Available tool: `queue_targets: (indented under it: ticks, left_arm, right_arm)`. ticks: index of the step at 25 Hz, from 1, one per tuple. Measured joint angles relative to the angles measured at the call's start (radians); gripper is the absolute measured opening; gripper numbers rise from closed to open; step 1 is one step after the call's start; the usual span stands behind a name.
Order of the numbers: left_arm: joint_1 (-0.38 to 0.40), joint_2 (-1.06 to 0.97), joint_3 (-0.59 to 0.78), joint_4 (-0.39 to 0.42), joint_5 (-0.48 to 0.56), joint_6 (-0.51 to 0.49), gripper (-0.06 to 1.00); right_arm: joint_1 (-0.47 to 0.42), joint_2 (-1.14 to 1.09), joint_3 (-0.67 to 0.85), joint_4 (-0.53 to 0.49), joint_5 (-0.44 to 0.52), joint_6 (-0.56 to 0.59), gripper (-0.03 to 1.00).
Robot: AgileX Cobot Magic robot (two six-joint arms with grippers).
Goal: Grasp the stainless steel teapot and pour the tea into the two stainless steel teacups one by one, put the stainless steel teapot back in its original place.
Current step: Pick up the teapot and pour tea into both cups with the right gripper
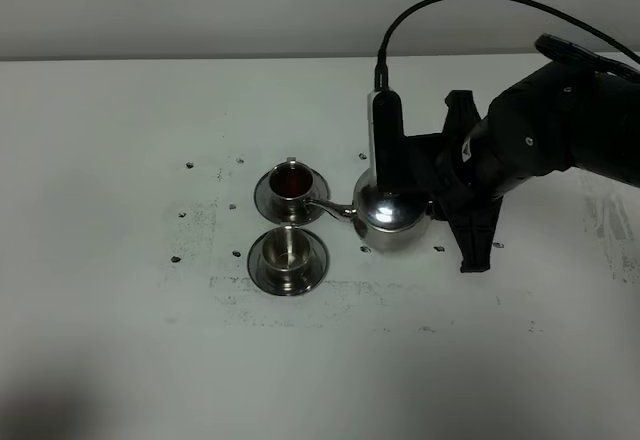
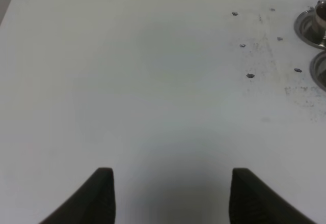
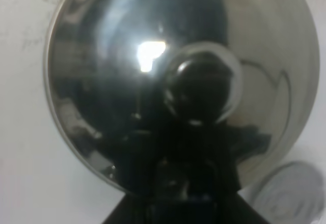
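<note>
The stainless steel teapot (image 1: 388, 215) is off the table, its thin spout pointing left and its tip between the two cups. My right gripper (image 1: 437, 203) is shut on its handle side. In the right wrist view the teapot (image 3: 127, 76) fills the frame, with the knobbed lid in the middle and the gripper (image 3: 175, 183) dark against it. The far teacup (image 1: 292, 186) holds dark tea on its saucer. The near teacup (image 1: 287, 253) looks steel inside. An edge of the coaster disc (image 3: 290, 193) shows beneath the teapot. My left gripper (image 2: 170, 198) is open and empty over bare table.
The white table (image 1: 120, 160) has small dark marks around the cups. Both saucers show at the edge of the left wrist view (image 2: 311, 28) (image 2: 321, 70). A black cable (image 1: 440, 5) arcs above the right arm.
</note>
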Motion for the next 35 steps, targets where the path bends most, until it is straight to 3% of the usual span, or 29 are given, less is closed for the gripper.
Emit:
queue_targets:
  ticks: [8, 17, 35]
  left_arm:
    - [0.0, 0.0, 0.0, 0.0, 0.0, 0.0, 0.49]
    - [0.0, 0.0, 0.0, 0.0, 0.0, 0.0, 0.49]
    - [0.0, 0.0, 0.0, 0.0, 0.0, 0.0, 0.49]
  right_arm:
    - [0.041, 0.009, -0.018, -0.123, -0.04, -0.019, 0.2]
    - [0.067, 0.096, -0.129, -0.178, 0.105, -0.053, 0.2]
    - [0.128, 0.175, -0.2, -0.347, 0.15, -0.066, 0.2]
